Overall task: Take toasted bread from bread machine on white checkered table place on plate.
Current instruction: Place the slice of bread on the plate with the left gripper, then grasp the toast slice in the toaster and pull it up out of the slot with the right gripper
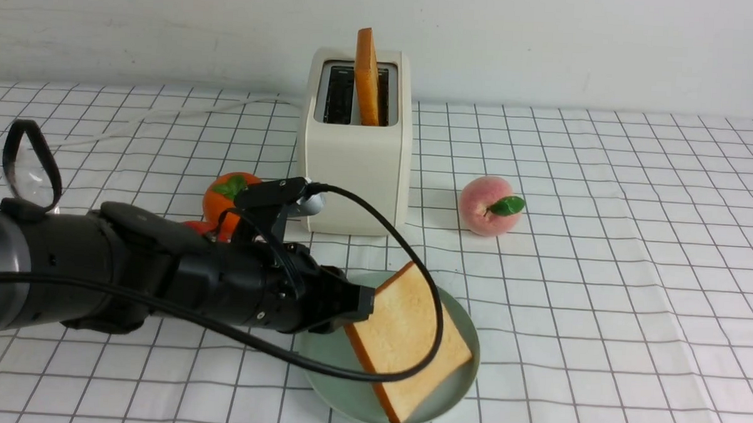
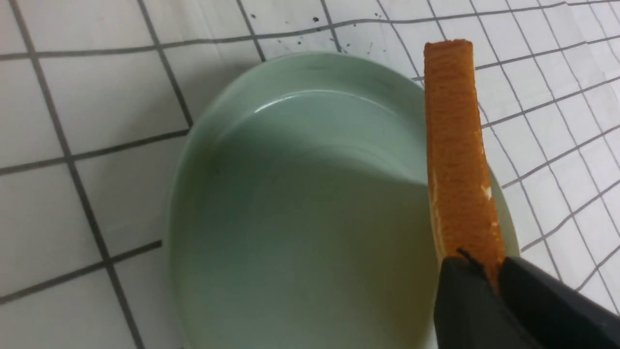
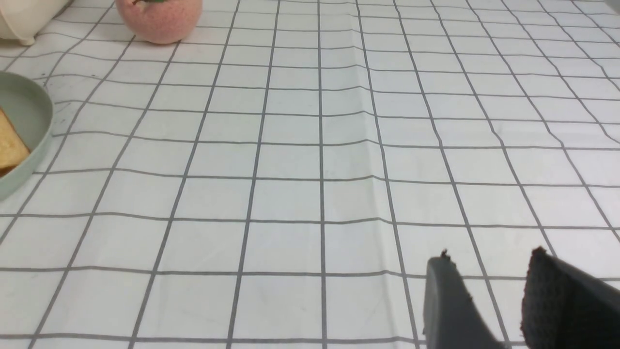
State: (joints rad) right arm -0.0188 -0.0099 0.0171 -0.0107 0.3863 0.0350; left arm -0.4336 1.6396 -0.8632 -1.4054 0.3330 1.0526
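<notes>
- Nearest us, lower left, our left gripper (image 1: 364, 305) pinches one toast slice (image 1: 403, 337) by its crust, tilted over the plate (image 1: 450, 399) at lower centre.
- We judge toast light, stiff, crumbly: grip crust edges gently.
- Upper centre, the second slice (image 1: 367, 76) stands in the toaster (image 1: 356, 167); an orange fruit (image 1: 223, 197) and a peach (image 1: 489, 206) flank it, blocking nothing.
- Our right gripper (image 3: 490, 259) gapes, empty.

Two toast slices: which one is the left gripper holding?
The slice tilted over the plate, its edge pinched by the left gripper. The other slice stands upright in the toaster.
</notes>
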